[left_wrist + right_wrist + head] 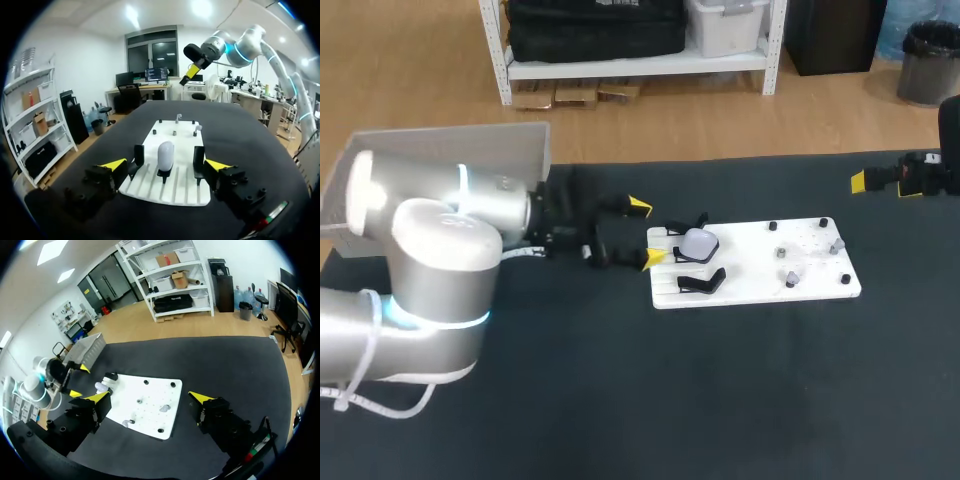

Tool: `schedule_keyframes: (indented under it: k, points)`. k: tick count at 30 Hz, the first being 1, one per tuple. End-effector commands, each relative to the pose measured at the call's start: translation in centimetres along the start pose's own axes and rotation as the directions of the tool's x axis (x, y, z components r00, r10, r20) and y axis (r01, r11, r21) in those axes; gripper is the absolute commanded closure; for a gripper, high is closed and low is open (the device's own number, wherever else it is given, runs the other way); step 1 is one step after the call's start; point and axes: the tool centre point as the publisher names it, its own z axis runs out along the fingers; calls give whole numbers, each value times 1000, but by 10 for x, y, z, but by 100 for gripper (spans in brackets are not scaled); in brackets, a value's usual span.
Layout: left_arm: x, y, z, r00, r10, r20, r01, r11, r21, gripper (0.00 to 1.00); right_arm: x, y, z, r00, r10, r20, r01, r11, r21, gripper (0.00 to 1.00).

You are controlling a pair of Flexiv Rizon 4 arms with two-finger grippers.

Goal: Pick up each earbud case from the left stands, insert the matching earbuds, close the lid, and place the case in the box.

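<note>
Looming at the near left, the silver-grey left arm point(430, 260) stretches across the black-topped table point(720, 400) towards the middle. Behind its elbow, at the table's far left corner, stands a grey open box point(510, 140).

A white board point(760, 288) lies flat at the table's centre. The left gripper point(645, 233) sits at the board's left end with its yellow-tipped fingers spread wide and nothing held. From the left wrist, one tip shows to each side of the board's near edge.

A pale, rounded earbud case point(698, 243) stands upright on a black stand at the left end of the board. It is just ahead of the open fingers and in line with the gap between them, and neither finger touches it. A second black stand point(702, 283) sits beside it, nearer the board's front edge, with no case on it.

The right arm point(240, 47) is raised over the far right of the table, well apart from the board. The right gripper point(150, 397) is also wide open and holds nothing.

Two small grey earbuds point(836, 244) point(790, 278) rest on the board's right half, among small dark pegs, too small to make out further.
</note>
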Motion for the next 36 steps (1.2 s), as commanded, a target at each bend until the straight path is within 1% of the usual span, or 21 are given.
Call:
schedule_keyframes:
  k: [1,2,4,9,15,17,18,19,21,22,25,31,32,34,36]
  points:
    - [0,3,5,1000,0,-1,0,1000,4,0,0,1,-1,1000,1,0,-1,1000,3,0]
    - [0,3,5,1000,0,-1,0,1000,4,0,0,1,-1,1000,1,0,-1,1000,3,0]
    - [-1,1,12,1000,24,16,-25,999,36,0,0,1,-1,1000,1,0,-1,1000,3,0]
    - [2,1,31,998,53,-18,-51,995,85,0,0,1,-1,1000,1,0,-1,1000,3,0]
    - [9,4,44,997,60,-53,-54,993,102,0,0,1,-1,1000,1,0,-1,1000,3,0]
    - [11,6,48,996,56,-65,-50,994,101,0,0,1,-1,1000,1,0,-1,1000,3,0]
    - [11,7,50,997,40,-66,-33,995,97,0,0,1,-1,1000,1,0,-1,1000,3,0]
    - [12,8,51,997,36,-72,-29,995,95,2,0,1,-1,1000,1,0,-1,1000,3,0]
    - [13,8,53,997,27,-76,-20,996,90,15,0,1,-1,1000,1,0,-1,1000,3,0]
    - [13,8,54,997,24,-74,-17,996,90,20,0,1,-1,1000,1,0,-1,1000,3,0]
    - [13,9,56,997,17,-71,-10,996,88,25,0,1,-1,1000,1,0,-1,1000,3,0]
    - [15,6,62,997,6,-78,2,995,100,29,0,1,-1,1000,1,0,-1,1000,3,0]
    - [16,5,64,997,4,-79,4,995,103,31,0,1,-1,1000,1,0,-1,1000,3,0]
    - [17,4,67,996,0,-92,10,994,106,38,0,1,-1,1000,1,0,-1,1000,3,0]
    - [19,3,69,996,-3,-93,13,994,109,39,0,1,-1,1000,1,0,-1,1000,3,0]
